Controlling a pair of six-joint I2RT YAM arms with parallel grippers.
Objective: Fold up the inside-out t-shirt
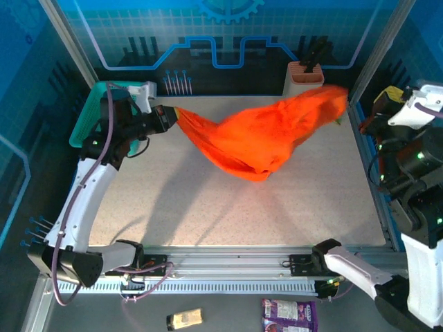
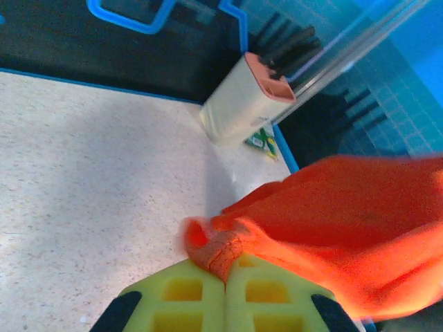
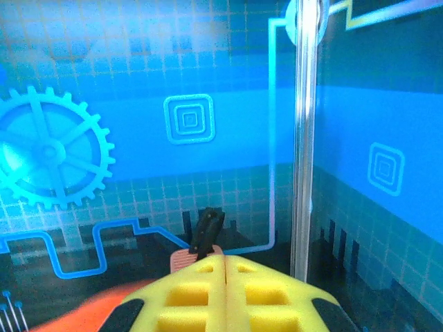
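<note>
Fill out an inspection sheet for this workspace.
Surface: speckled table, the shirt's shadow on it.
Job's things: orange t-shirt, unfolded, stretched across the far half, middle sagging.
Clutter: teal basket far left; knife block far right; packets in front of the table.
Grippers: left gripper shut on the t-shirt; right gripper shut, hold on cloth unclear.
Cables: purple cable along the left arm.
Surroundings: blue printed walls.

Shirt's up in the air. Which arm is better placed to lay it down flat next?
Left, probably. The left gripper is visibly shut on one end of the t-shirt, above the table. The right gripper is shut too, but whether it grips any cloth is unclear.
</note>
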